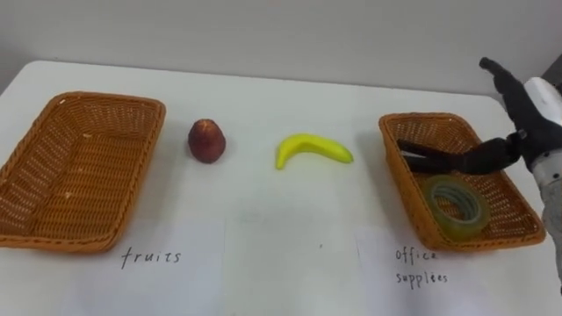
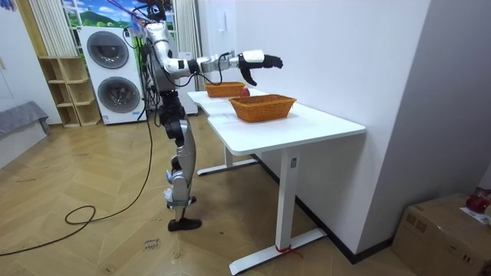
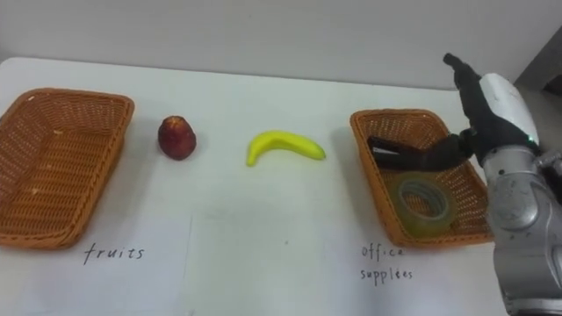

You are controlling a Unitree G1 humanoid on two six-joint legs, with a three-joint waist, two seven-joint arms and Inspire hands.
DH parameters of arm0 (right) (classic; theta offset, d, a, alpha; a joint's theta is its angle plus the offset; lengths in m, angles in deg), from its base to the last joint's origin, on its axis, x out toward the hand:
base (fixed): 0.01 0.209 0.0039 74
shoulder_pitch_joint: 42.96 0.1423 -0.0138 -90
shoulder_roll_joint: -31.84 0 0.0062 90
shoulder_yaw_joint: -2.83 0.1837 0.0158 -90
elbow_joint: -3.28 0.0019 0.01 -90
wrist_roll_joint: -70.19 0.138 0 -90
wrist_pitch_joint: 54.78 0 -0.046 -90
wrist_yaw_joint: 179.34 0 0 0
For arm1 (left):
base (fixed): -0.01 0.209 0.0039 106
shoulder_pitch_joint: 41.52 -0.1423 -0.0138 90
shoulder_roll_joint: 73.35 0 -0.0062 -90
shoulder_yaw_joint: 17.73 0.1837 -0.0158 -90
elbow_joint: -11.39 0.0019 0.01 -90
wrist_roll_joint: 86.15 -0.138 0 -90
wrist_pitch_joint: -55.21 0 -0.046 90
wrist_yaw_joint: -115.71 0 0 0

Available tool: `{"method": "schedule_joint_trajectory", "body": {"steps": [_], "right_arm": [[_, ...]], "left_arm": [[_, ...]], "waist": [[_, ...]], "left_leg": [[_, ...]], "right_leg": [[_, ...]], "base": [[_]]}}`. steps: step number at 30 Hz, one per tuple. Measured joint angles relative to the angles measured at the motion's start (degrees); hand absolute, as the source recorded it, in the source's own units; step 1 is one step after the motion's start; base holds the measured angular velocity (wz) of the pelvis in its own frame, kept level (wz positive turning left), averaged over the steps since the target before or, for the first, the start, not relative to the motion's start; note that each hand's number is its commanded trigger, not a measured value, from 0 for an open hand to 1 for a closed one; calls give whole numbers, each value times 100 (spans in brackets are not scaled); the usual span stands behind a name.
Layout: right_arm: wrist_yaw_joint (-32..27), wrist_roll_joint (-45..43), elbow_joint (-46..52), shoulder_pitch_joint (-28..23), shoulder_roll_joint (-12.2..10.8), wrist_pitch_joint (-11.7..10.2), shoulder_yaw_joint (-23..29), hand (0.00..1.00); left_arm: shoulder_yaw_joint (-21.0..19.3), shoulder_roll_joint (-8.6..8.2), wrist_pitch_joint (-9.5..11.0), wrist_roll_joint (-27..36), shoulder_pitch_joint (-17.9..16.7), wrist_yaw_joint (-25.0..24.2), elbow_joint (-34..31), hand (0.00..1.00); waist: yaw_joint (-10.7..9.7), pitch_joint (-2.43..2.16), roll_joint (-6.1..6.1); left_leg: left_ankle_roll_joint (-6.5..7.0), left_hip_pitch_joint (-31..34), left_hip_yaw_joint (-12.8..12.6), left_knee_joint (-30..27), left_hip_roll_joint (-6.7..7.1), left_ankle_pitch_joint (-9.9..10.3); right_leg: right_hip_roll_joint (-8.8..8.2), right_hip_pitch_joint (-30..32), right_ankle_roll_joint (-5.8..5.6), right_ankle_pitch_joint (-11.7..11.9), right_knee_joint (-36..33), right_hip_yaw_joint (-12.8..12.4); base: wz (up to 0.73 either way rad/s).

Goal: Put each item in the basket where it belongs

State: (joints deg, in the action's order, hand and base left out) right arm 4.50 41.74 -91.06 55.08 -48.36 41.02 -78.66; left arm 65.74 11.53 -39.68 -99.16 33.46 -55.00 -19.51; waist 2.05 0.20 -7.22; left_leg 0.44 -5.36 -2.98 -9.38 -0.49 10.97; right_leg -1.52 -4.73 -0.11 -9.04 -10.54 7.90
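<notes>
Fruit: a red apple-like fruit (image 1: pixel 207 140) and a yellow banana (image 1: pixel 312 149) lie loose on the white table (image 1: pixel 281 246), neither of them in a basket. The banana sits at 3 o'clock of the red fruit, well apart from it.
Fruit basket (image 1: pixel 35 167): woven wicker at the table's 9 o'clock, holding nothing. A handwritten paper label (image 1: pixel 151 257) lies at its 6 o'clock.
Office basket (image 1: pixel 399 167): wicker at the table's 3 o'clock, with a tape roll (image 1: pixel 435 211) of clear tape lying flat in its near half.
Right hand (image 1: pixel 536 118): hovers over the office basket. Its dark fingers (image 1: pixel 457 160) stretch straight toward 11 o'clock, its thumb points toward 9, and it grips nothing. A dark item lies in the basket beneath the hand.
Robot: stands at the table's long edge in the room view, right arm reached out above the nearer basket.
Progress: the office side appears at least partly done, with the tape in its place. The fruit side looks unstarted, with two pieces left to carry toward 9 o'clock.
Look of the fruit: the red piece is squat, dull red and upright. The banana is bright and unmarked, arched with both tips pointing toward 6 o'clock.
</notes>
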Motion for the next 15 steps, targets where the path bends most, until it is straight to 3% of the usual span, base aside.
{"method": "schedule_joint_trajectory", "body": {"steps": [9,12,13,15], "right_arm": [[-273,212,139,389,0,0,-23,0],[-465,216,204,486,0,-1,-61,0],[-501,225,248,486,0,-15,-93,0],[-614,244,251,492,-1,-52,-148,0]], "left_arm": [[1,4,7,-1,23,17,-3,0],[-2,2,16,-1,56,16,23,0],[-1,2,25,-3,72,18,40,0],[1,1,26,-5,102,34,56,0]], "waist": [[42,-2,-1],[161,-2,5],[214,18,41],[330,0,21]], "left_leg": [[0,70,7,-22,3,1],[0,122,3,-40,-1,-1],[0,142,10,-48,-2,-1],[0,190,6,-52,-6,-1]], "right_leg": [[-6,25,0,0,-3,12],[-2,92,6,4,-22,10],[-1,112,7,4,-21,14],[2,178,14,11,-25,13]], "base": [[0],[-1],[0],[0]]}}
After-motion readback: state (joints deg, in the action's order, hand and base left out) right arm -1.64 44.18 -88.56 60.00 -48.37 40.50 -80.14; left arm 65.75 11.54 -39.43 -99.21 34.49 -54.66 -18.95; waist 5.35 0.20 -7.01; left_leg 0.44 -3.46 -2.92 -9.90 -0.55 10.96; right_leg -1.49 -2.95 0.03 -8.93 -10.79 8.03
